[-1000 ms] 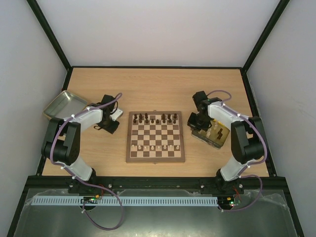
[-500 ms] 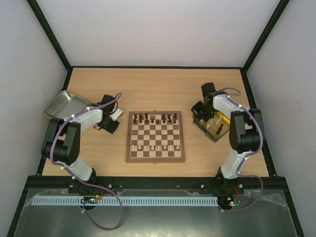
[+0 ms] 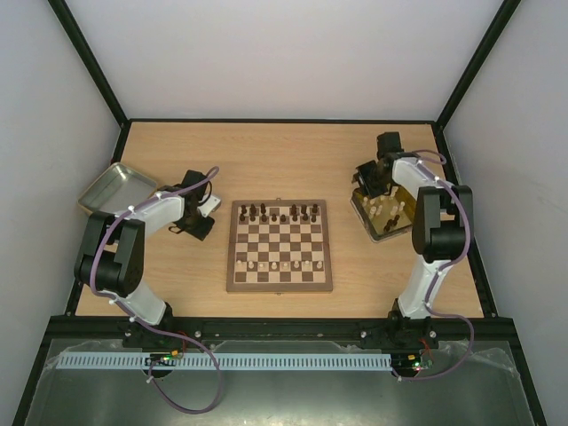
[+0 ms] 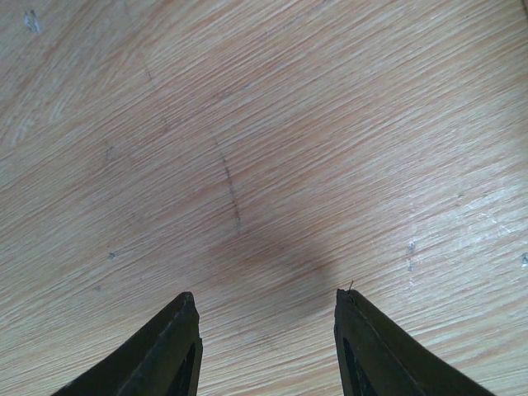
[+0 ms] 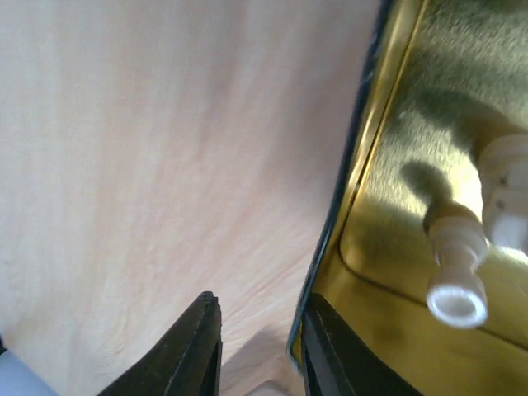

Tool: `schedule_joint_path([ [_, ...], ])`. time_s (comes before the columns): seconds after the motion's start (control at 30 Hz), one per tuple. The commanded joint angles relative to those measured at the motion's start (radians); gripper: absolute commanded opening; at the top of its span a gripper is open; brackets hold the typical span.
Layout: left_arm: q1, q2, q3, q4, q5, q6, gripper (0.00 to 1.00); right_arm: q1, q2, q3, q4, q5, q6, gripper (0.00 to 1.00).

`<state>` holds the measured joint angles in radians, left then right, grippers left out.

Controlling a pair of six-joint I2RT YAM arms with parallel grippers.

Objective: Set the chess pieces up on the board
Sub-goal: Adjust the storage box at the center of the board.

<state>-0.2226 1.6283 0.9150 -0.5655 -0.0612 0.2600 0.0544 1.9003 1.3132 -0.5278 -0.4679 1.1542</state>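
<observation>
The board (image 3: 280,282) lies mid-table, with dark chess pieces (image 3: 280,213) along its far rows and cream chess pieces (image 3: 280,264) on a near row. More cream pieces (image 3: 388,209) stand in the gold tray (image 3: 380,232) at the right. One of them (image 5: 456,268) shows close up in the right wrist view. My right gripper (image 3: 367,182) (image 5: 262,299) straddles the tray's far-left rim (image 5: 346,190) with its jaws slightly apart, one finger inside and one outside. My left gripper (image 3: 193,227) (image 4: 266,297) hangs open over bare table left of the board, holding nothing.
A silver tray (image 3: 114,186) sits at the far left near the enclosure wall. The gold tray lies close to the table's right edge. Black frame posts and white walls close in the table on three sides.
The right arm swung back and to the right, dragging the gold tray farther away and turning it. Its jaws have since parted. The left arm has not moved.
</observation>
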Motion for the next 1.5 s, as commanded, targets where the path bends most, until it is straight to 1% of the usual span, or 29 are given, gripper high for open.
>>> schedule_joint_path([
  [0.0, 0.006, -0.002, -0.002, -0.001, -0.005, -0.01, 0.47, 0.001, -0.027, 0.109, -0.045, -0.022, -0.01, 0.27],
  [0.13, 0.007, -0.002, -0.008, 0.002, -0.003, -0.008, 0.47, -0.005, -0.076, 0.125, -0.091, -0.037, -0.056, 0.33],
  [0.2, 0.006, -0.001, -0.008, 0.003, 0.0, -0.008, 0.47, -0.012, -0.087, 0.139, -0.144, -0.039, -0.095, 0.33],
  [0.3, 0.006, 0.005, 0.0, 0.001, 0.002, -0.008, 0.47, -0.036, -0.113, 0.161, -0.204, 0.026, -0.156, 0.33],
  [0.33, 0.006, 0.006, 0.005, -0.001, 0.005, -0.008, 0.47, -0.048, -0.113, 0.187, -0.236, 0.069, -0.19, 0.33],
  [0.43, 0.006, 0.008, 0.014, -0.003, 0.012, -0.011, 0.47, -0.075, -0.07, 0.3, -0.351, 0.229, -0.29, 0.33],
  [0.53, 0.006, 0.008, 0.018, -0.003, 0.014, -0.012, 0.48, -0.094, -0.017, 0.395, -0.418, 0.386, -0.351, 0.34],
  [0.63, 0.006, 0.007, 0.018, -0.003, 0.015, -0.014, 0.47, -0.109, 0.03, 0.462, -0.43, 0.462, -0.371, 0.38],
  [0.77, 0.005, 0.004, 0.02, -0.006, 0.014, -0.015, 0.48, -0.11, 0.147, 0.587, -0.485, 0.553, -0.418, 0.43],
  [0.9, 0.005, 0.0, 0.024, -0.009, 0.007, -0.016, 0.48, -0.112, 0.249, 0.666, -0.514, 0.604, -0.452, 0.45],
  [0.97, 0.005, -0.002, 0.024, -0.009, 0.002, -0.016, 0.48, -0.113, 0.285, 0.703, -0.519, 0.613, -0.478, 0.45],
  [1.07, 0.005, -0.005, 0.019, -0.007, -0.002, -0.017, 0.48, -0.116, 0.326, 0.751, -0.542, 0.673, -0.511, 0.45],
  [1.13, 0.006, -0.009, 0.013, -0.003, -0.003, -0.018, 0.48, -0.13, 0.325, 0.747, -0.54, 0.694, -0.514, 0.45],
  [1.3, 0.006, -0.012, 0.002, 0.006, -0.003, -0.018, 0.48, -0.161, 0.343, 0.723, -0.522, 0.67, -0.528, 0.47],
  [1.33, 0.006, -0.013, 0.0, 0.007, -0.005, -0.016, 0.48, -0.163, 0.346, 0.721, -0.515, 0.663, -0.545, 0.5],
  [1.37, 0.006, -0.014, -0.001, 0.005, -0.005, -0.015, 0.48, -0.165, 0.351, 0.719, -0.509, 0.653, -0.553, 0.64],
  [1.4, 0.006, -0.016, -0.002, 0.006, -0.004, -0.013, 0.47, -0.166, 0.358, 0.719, -0.508, 0.639, -0.555, 0.76],
  [1.43, 0.006, -0.019, -0.004, 0.007, -0.005, -0.013, 0.47, -0.167, 0.359, 0.719, -0.505, 0.63, -0.557, 0.81],
  [1.47, 0.007, -0.022, -0.006, 0.01, -0.005, -0.013, 0.47, -0.167, 0.358, 0.716, -0.499, 0.622, -0.56, 0.83],
])
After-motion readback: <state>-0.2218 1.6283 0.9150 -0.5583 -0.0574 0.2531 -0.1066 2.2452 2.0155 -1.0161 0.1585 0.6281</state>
